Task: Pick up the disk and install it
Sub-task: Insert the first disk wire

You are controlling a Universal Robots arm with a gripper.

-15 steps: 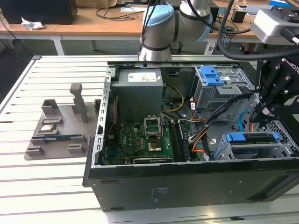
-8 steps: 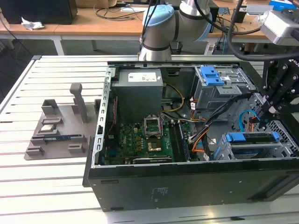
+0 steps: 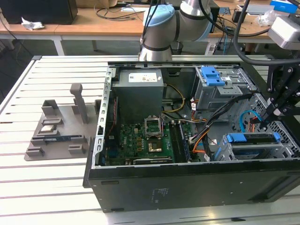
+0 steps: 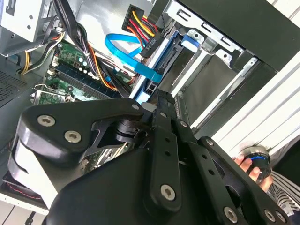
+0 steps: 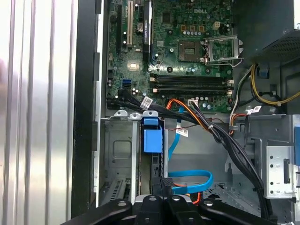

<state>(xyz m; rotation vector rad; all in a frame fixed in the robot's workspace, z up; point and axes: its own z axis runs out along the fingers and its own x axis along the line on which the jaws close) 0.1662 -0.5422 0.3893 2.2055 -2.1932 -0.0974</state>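
Disk point(image 3: 251, 138): flat silver hard drive with blue plastic side rails, standing on edge in the grey sheet-metal drive cage point(image 3: 283, 149) at the front lower corner of the open black computer case point(image 3: 187, 187), toward the exterior view's right. In the first wrist view its blue rail end point(image 5: 152, 136) shows between the cage walls. It looks partly or fully slotted; seating depth cannot be judged.

Gripper point(image 3: 273, 112): black linkage type, directly over the disk's end and very close to it point(image 5: 164, 187). Whether it is spread, pressed together or pinching the disk: cannot tell.

Nearby: a flat blue data cable point(image 5: 197, 180) loops just beside the cage, a bundle of black power leads point(image 5: 234, 145) runs past it, and the green motherboard point(image 3: 140, 140) lies beyond.

Risks, as judged:
- If the disk tilts, a rail could bind on the cage wall and it would jam.
- The blue cable or connector could be trapped behind the disk and stop it seating.
- The gripper linkage could snag the black leads.

A person's hand point(image 4: 248, 164) rests outside the case.
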